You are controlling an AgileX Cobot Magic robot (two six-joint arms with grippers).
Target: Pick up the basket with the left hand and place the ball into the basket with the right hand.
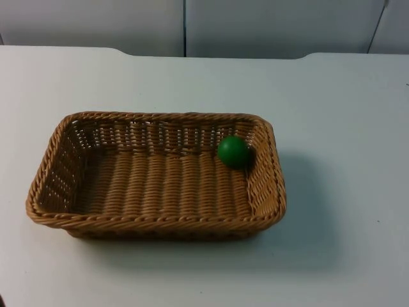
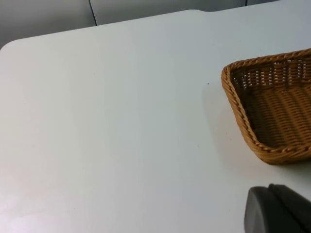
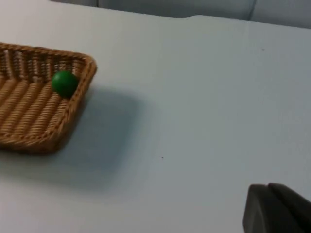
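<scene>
A brown wicker basket (image 1: 153,221) rests on the white table, with nothing holding it. A green ball (image 1: 233,151) lies inside it, against the far right corner. The left wrist view takes in one corner of the basket (image 2: 238,104), and my left gripper (image 2: 279,211) is off to its side, well apart from the rim. From the right wrist the basket (image 3: 73,114) and the ball (image 3: 64,83) lie some way off across bare table, and my right gripper (image 3: 277,208) is far from both. Both arms wait away from the basket.
The white table top (image 1: 339,96) spreads out on every side of the basket. It ends at the grey partition wall (image 1: 192,25) behind.
</scene>
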